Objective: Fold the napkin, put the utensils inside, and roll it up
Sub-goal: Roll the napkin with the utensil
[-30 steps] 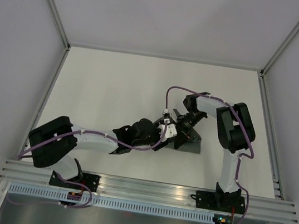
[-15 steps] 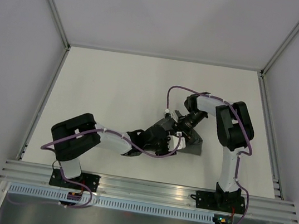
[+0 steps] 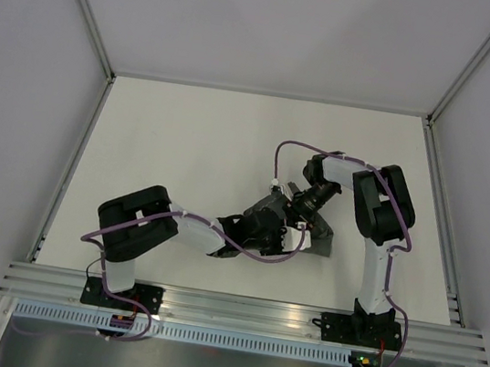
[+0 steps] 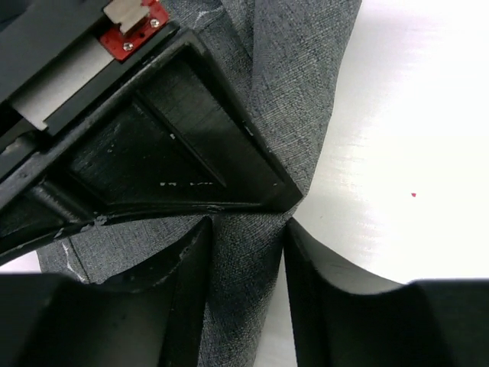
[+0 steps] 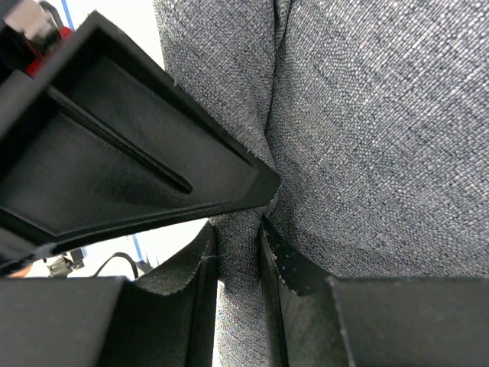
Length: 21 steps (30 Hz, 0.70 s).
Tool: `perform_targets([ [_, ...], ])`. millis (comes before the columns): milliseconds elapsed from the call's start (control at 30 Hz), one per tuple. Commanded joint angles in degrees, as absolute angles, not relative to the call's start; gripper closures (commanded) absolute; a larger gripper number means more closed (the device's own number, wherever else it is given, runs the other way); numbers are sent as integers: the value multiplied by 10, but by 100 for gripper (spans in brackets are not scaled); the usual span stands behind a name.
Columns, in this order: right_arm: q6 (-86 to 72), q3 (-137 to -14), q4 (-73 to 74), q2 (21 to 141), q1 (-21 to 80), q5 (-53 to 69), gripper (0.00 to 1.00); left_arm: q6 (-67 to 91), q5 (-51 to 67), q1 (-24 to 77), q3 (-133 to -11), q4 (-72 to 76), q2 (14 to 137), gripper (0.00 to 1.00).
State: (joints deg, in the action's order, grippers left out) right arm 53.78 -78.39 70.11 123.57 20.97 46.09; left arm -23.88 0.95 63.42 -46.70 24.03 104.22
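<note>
Overhead, a white tabletop (image 3: 184, 156) holds a bunched dark grey felt-like napkin (image 5: 382, 115) right of centre, seemingly mid-roll. One cloth ridge is pinched by the right gripper (image 5: 239, 229); the left gripper (image 4: 248, 229) straddles another, grip unclear. Next, both likely need to turn it together.

White table (image 3: 184, 156) — pale grey walls (image 3: 22, 67).

A robotics lab cell: pale enclosure walls (image 3: 16, 112) are boxing in a white table (image 3: 187, 138), and aluminium rails (image 3: 244, 311) are lining its near edge.
</note>
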Motion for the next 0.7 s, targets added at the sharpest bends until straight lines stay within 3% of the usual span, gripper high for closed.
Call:
perform_targets([
  [0,570,-780,636,1268,207,364,81,-260,11,638,-483,206,1063,55],
  [233,569,-782,641,1266,206,367,74,-239,27,638,-497,173,1073,89],
  [333,569,-781,643,1256,205,372,67,-233,53,637,-507,155,1078,97],
  [600,569,-804,667,1209,187,415,39,-202,110,627,-533,106,1094,98],
  [667,565,-813,674,1192,178,424,37,-195,125,621,-536,99,1095,98],
])
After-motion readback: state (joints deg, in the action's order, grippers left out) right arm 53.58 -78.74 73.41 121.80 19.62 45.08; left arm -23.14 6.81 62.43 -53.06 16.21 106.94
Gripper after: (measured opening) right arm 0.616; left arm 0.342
